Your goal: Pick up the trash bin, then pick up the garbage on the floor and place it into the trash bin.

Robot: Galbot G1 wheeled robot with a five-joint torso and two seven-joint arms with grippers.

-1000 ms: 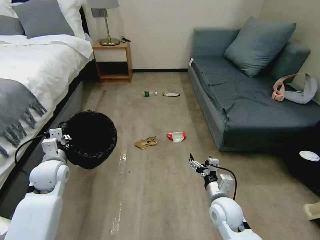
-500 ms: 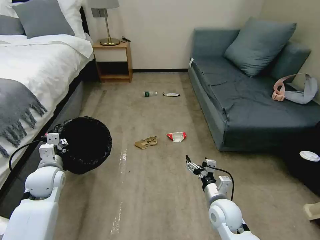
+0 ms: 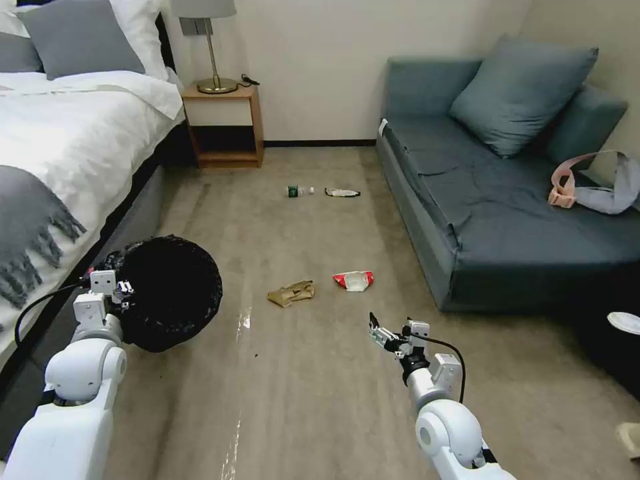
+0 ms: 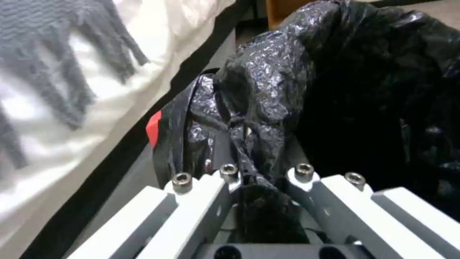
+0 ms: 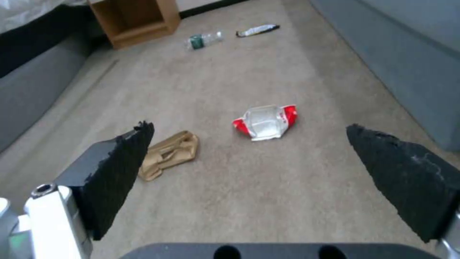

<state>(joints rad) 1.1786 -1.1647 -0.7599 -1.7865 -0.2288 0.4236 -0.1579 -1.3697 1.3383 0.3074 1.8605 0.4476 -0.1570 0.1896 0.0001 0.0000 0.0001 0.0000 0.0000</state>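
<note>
The red-and-white crumpled wrapper lies on the carpet just ahead of the right pincer and a little to its left, with the crumpled brown paper bag near it, further left. Both are nearer the right arm than the left. The bag's long axis runs roughly across the robot's front. Further up the floor, near the nightstand, lie the clear bottle with green label and the flat snack wrapper, well apart from either arm.

The right pincer hovers above the carpet, spread wide and empty — the right wrist view frames the red-and-white wrapper between its two black pads.

The left pincer is clamped on a fold of the black liner of the trash bin, held up beside the bed — a grip the left wrist view shows.
</note>
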